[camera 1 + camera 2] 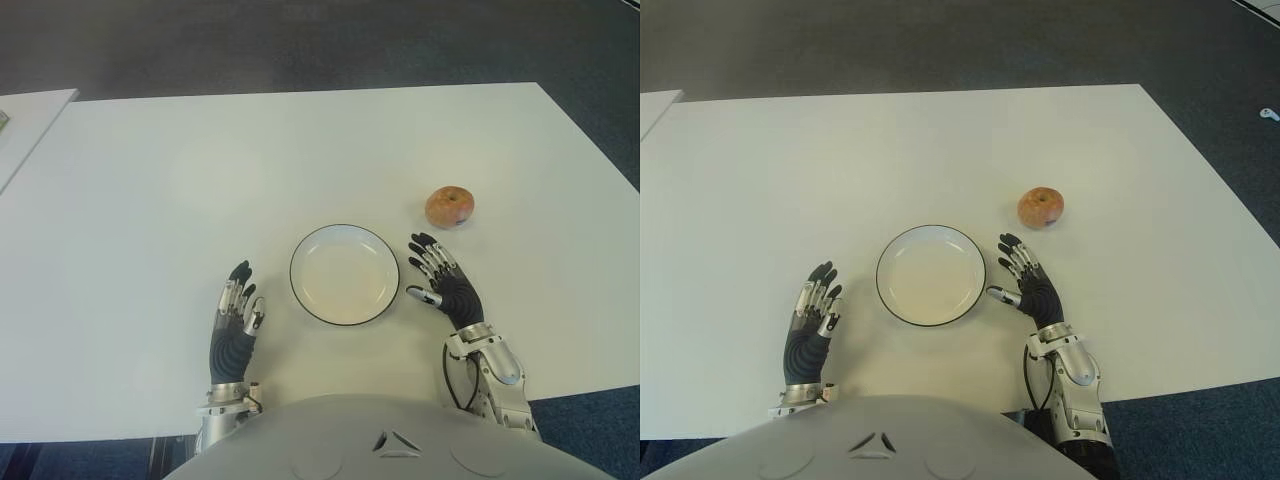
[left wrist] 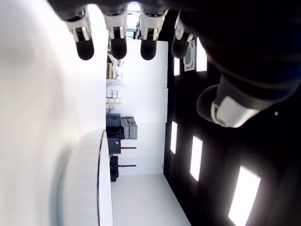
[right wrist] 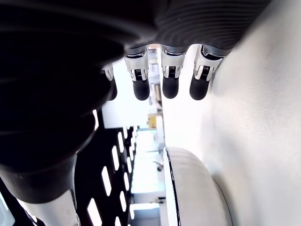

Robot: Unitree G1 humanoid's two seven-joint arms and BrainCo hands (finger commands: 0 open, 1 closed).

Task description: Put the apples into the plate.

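One apple [image 1: 450,207] sits on the white table [image 1: 150,180], far and right of the plate [image 1: 344,274]. The right hand [image 1: 440,278] is just right of the plate, fingers wide, holding nothing. The left hand [image 1: 237,315] is left of it, also wide and holding nothing

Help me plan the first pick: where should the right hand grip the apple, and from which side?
Grip the apple around its round middle, coming from above with fingers spread either side. It sits stem-dimple up, clear of the plate, just beyond the open right hand, so that approach looks shortest.
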